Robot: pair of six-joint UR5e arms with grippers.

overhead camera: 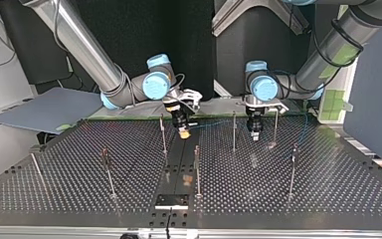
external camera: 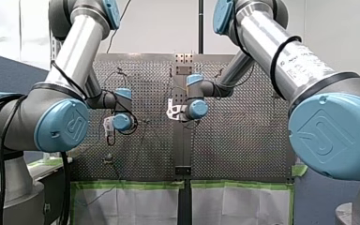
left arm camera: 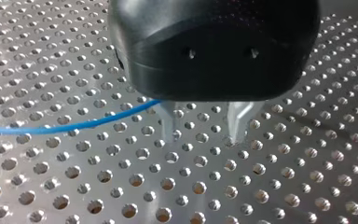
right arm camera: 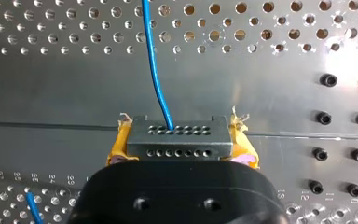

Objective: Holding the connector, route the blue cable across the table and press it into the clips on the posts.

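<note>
Front and top views face each other across table [overhead camera: 54,191], wrist views close above.

Left gripper [left arm camera: 203,136] with metal fingers [left arm camera: 169,123] apart; right gripper [right arm camera: 179,140] with yellow-padded fingers [right arm camera: 118,148] tight around the connector [right arm camera: 177,145].

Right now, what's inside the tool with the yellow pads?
My right tool clamps a grey connector between its yellow pads, with the blue cable coming out. The connector's back end is hidden behind the tool's black body.
</note>
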